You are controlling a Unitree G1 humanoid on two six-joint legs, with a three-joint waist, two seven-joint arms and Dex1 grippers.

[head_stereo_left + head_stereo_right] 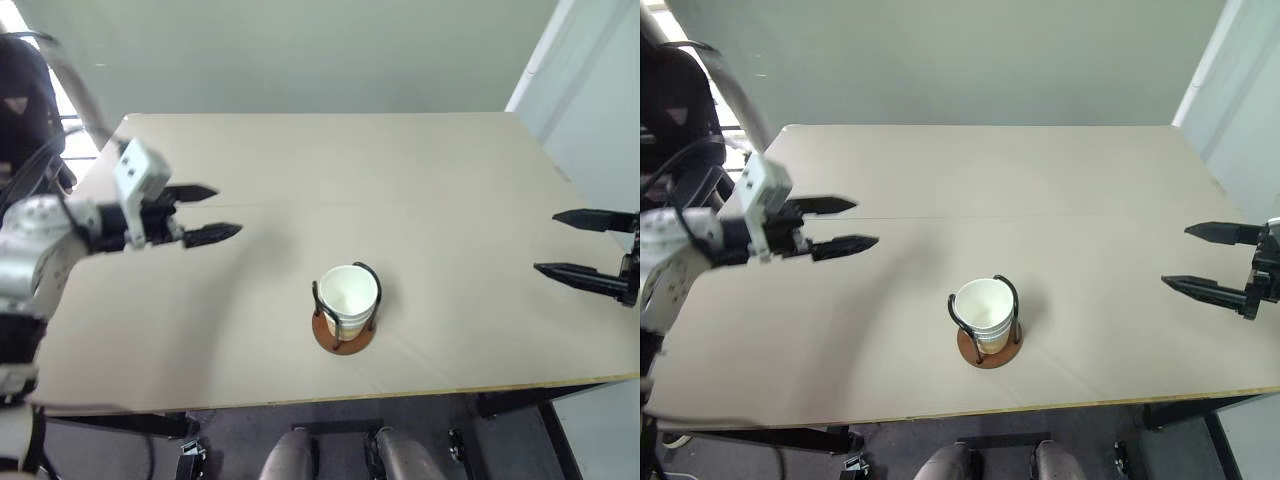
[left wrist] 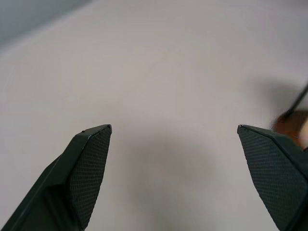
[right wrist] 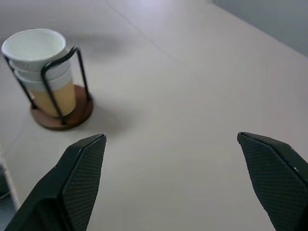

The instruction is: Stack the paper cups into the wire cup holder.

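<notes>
Now paper cups point(image 3: 39, 65) sit nested inside wire cup holder point(image 3: 61, 115); both pincers wide.

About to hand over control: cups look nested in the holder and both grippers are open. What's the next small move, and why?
Probably none beyond easing both arms back. The paper cups sit nested in the wire cup holder, and the left gripper and right gripper are open, holding nothing, apart from it.

Stacked paper cups point(image 3: 37, 62) in wire cup holder point(image 3: 61, 113)

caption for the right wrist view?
Open right hand over the table; paper cups stacked in the wire cup holder.
</notes>
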